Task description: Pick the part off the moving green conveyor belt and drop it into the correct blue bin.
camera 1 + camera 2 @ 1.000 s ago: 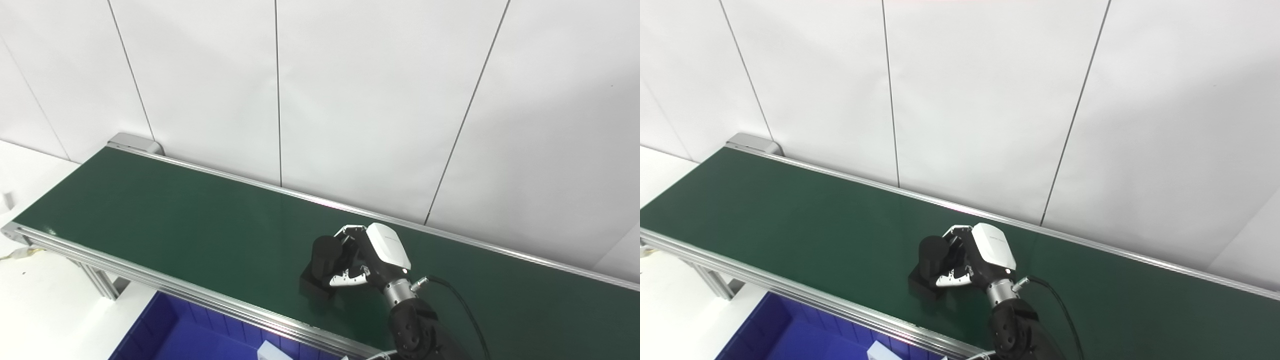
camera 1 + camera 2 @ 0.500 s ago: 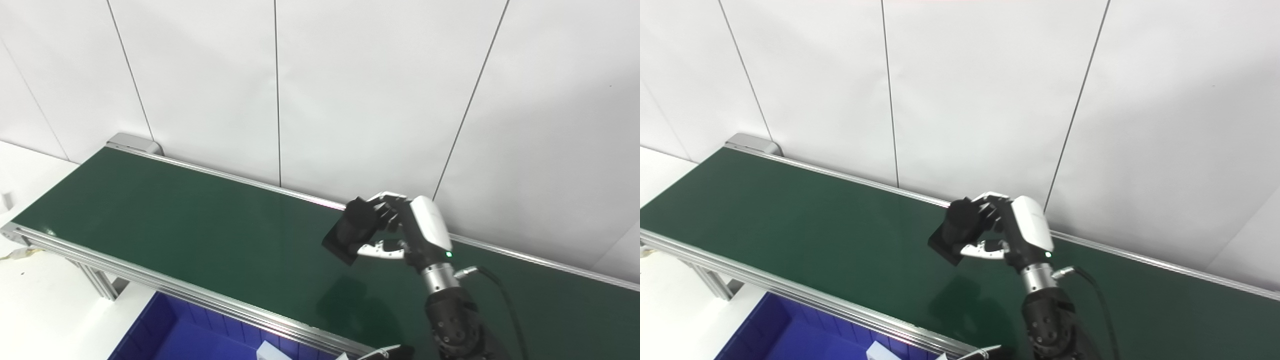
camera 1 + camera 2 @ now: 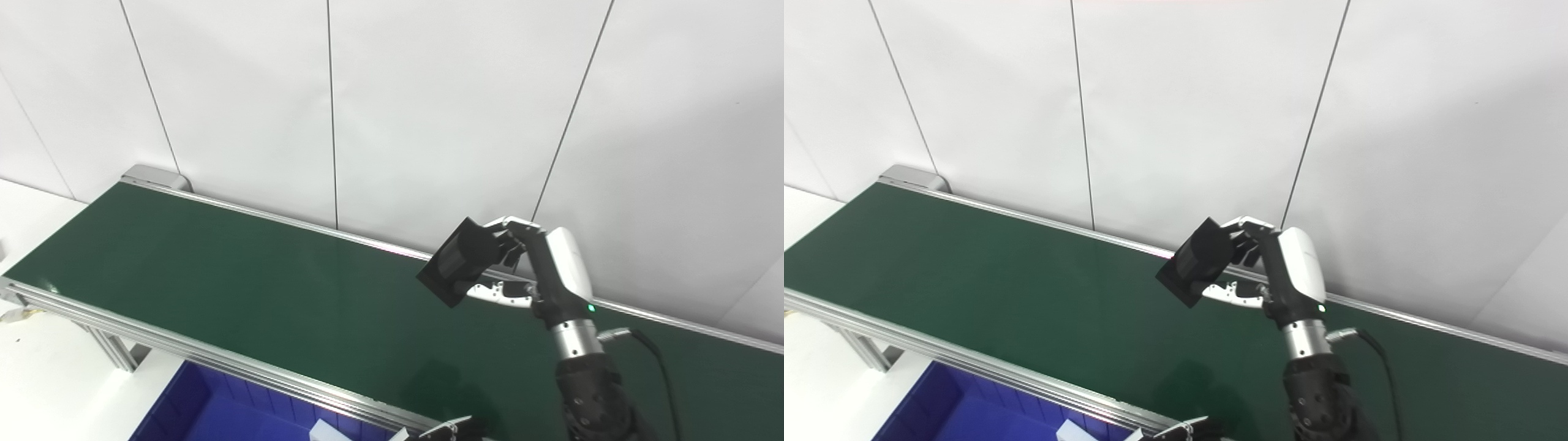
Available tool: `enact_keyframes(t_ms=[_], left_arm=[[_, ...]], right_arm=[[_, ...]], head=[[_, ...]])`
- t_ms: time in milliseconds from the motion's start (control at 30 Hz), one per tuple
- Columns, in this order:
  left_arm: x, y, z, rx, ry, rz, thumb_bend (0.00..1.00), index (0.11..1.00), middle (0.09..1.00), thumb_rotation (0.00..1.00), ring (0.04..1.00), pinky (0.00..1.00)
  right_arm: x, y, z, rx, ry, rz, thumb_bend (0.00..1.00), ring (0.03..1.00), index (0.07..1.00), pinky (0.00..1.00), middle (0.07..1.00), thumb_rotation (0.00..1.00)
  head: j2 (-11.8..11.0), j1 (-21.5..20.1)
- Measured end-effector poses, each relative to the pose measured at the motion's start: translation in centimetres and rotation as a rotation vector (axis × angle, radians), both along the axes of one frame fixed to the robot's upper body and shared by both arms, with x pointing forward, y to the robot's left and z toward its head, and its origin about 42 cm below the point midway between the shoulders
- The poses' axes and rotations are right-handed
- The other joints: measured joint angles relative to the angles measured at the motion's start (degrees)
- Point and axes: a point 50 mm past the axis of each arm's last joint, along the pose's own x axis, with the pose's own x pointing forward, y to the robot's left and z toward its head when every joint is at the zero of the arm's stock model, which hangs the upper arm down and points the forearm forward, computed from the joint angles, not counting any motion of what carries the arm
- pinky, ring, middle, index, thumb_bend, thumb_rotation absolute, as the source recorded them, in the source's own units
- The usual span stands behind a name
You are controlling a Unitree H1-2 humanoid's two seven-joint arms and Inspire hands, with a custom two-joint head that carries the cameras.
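Holding the black block-shaped plastic part [image 3: 459,266] clamped in the white-and-black right hand [image 3: 539,269], clear above the long green conveyor belt [image 3: 245,275]; pick done, drop into the blue plastic bin [image 3: 202,410] below the belt's near edge left.

The scene is seen from two head cameras set side by side, looking down and forward, fairly near, and the belt [image 3: 245,275], wall [image 3: 1182,110] and bin [image 3: 202,410] are shared.
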Motion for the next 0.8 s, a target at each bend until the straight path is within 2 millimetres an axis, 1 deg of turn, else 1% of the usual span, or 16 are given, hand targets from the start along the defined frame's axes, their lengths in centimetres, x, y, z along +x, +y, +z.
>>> enact_keyframes(t_ms=[67, 100, 133, 167, 233, 300, 333, 367, 433, 500, 567, 633, 700, 767, 800], left_arm=[[0.0, 0.4, 0.0, 0.002, 0.0, 0.004, 0.98, 0.902, 0.901, 0.36, 0.903, 0.89], [0.0, 0.5, 0.1, 0.005, -0.002, 0.003, 0.98, 0.902, 0.899, 0.36, 0.902, 0.89], [0.0, 0.8, 0.1, 0.005, -0.004, 0.004, 0.97, 0.906, 0.898, 0.36, 0.902, 0.89], [0.0, 1.1, 0.3, 0.001, -0.008, 0.005, 0.97, 0.906, 0.899, 0.36, 0.903, 0.89], [0.1, 1.7, 0.7, -0.002, -0.021, 0.002, 0.96, 0.91, 0.897, 0.36, 0.901, 0.89], [0.2, 2.3, 0.8, -0.003, -0.025, -0.001, 0.95, 0.913, 0.899, 0.36, 0.903, 0.89], [0.3, 2.7, 0.8, -0.003, -0.024, -0.001, 0.95, 0.913, 0.899, 0.36, 0.904, 0.89], [0.3, 3.0, 0.8, -0.005, -0.023, -0.001, 0.95, 0.913, 0.899, 0.36, 0.904, 0.89], [0.2, 3.6, 1.1, -0.004, -0.031, -0.001, 0.94, 0.912, 0.897, 0.36, 0.901, 0.89], [0.4, 4.4, 1.6, -0.006, -0.045, 0.001, 0.93, 0.911, 0.895, 0.35, 0.899, 0.89], [0.5, 5.0, 1.7, -0.013, -0.046, 0.009, 0.92, 0.911, 0.894, 0.35, 0.898, 0.89], [0.5, 5.5, 1.8, -0.011, -0.046, 0.003, 0.92, 0.909, 0.893, 0.35, 0.897, 0.89], [0.6, 6.0, 1.9, -0.012, -0.045, -0.003, 0.92, 0.907, 0.892, 0.35, 0.897, 0.89], [0.7, 6.7, 1.9, -0.019, -0.044, 0.006, 0.93, 0.908, 0.889, 0.35, 0.895, 0.88], [0.7, 7.0, 2.0, -0.022, -0.044, 0.012, 0.93, 0.908, 0.888, 0.35, 0.895, 0.88]], right_arm=[[-0.4, -0.9, 0.3, 0.006, -0.004, -0.02, 0.53, 0.383, 0.511, 0.3, 0.43, 0.0], [-0.7, -1.4, 0.4, 0.01, 0.001, -0.037, 0.53, 0.383, 0.511, 0.3, 0.431, 0.0], [-1.1, -2.0, 0.6, 0.014, 0.002, -0.051, 0.53, 0.355, 0.511, 0.27, 0.425, 0.0], [-1.5, -2.6, 0.8, 0.017, 0.004, -0.064, 0.53, 0.353, 0.511, 0.27, 0.424, 0.0], [-2.3, -3.3, 1.3, 0.019, -0.003, -0.076, 0.53, 0.349, 0.512, 0.26, 0.423, 0.0], [-3.0, -4.0, 1.8, 0.024, -0.017, -0.088, 0.53, 0.359, 0.513, 0.28, 0.424, 0.0], [-3.4, -4.3, 2.2, 0.027, -0.028, -0.09, 0.53, 0.368, 0.512, 0.29, 0.426, 0.0], [-3.8, -4.5, 2.4, 0.028, -0.03, -0.093, 0.53, 0.376, 0.512, 0.3, 0.428, 0.0], [-4.6, -5.1, 2.6, 0.029, -0.036, -0.099, 0.53, 0.4, 0.512, 0.32, 0.437, 0.0], [-5.5, -5.9, 2.6, 0.032, -0.029, -0.113, 0.53, 0.41, 0.512, 0.33, 0.44, 0.0], [-6.4, -6.6, 2.7, 0.04, -0.018, -0.127, 0.53, 0.408, 0.511, 0.33, 0.439, 0.0], [-7.2, -7.5, 2.7, 0.05, -0.012, -0.152, 0.53, 0.402, 0.512, 0.32, 0.436, 0.0], [-8.1, -8.4, 2.7, 0.057, -0.014, -0.183, 0.53, 0.39, 0.513, 0.31, 0.428, 0.0], [-9.2, -9.4, 2.6, 0.052, -0.015, -0.211, 0.53, 0.382, 0.513, 0.3, 0.427, 0.0], [-9.9, -9.8, 2.3, 0.044, -0.007, -0.229, 0.53, 0.38, 0.513, 0.3, 0.428, 0.0]], head=[[0.01, -0.02], [0.96, -2.19], [1.76, -4.3], [1.76, -4.32], [3.16, -8.43], [3.17, -8.45], [4.13, -10.54], [4.4, -11.26], [6.5, -15.64], [6.69, -16.1], [8.61, -20.47], [8.62, -20.5], [9.76, -23.56], [9.85, -23.75], [10.29, -24.88]])
